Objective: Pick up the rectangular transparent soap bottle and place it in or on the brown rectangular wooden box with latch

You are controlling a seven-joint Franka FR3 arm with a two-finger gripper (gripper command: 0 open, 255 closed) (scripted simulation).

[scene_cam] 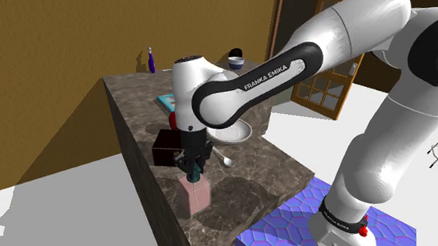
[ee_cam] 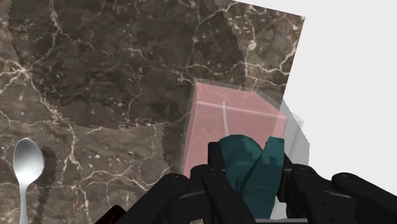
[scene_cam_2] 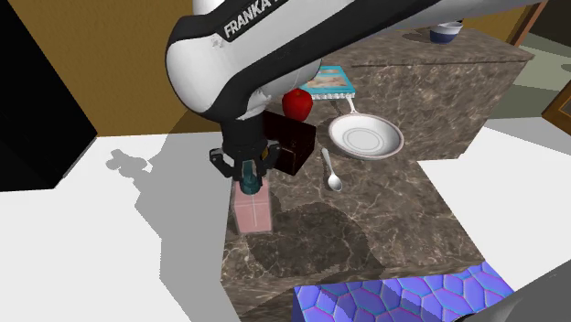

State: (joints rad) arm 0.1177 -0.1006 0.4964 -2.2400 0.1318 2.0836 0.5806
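I have the gripper (scene_cam: 194, 170) straight above the bottle (scene_cam: 196, 195), pointing down, with its fingers clamped on the teal pump at the bottle's top. From the wrist camera the pump sits pinched between the two black fingers, and the pink see-through body (ee_cam: 222, 121) shows below them. The bottle stands upright on the marble counter (scene_cam_2: 366, 238), its base on the stone as far as I can tell.

Taking the box (scene_cam: 164, 148) as my mark: it is dark brown, lid down, and the bottle stands just beside it on the side toward the stand, near the same counter edge. I cannot tell whether the two touch. In the second exterior view the box (scene_cam_2: 295, 144) is partly behind the gripper (scene_cam_2: 248, 176). A red apple (scene_cam_2: 297, 103) sits just beyond the box, away from the bottle (scene_cam_2: 253, 212). A white pan (scene_cam_2: 366, 139) lies near the box, further in from the counter edge, and a spoon (scene_cam_2: 333, 174) lies just beside the box on that same inner side.
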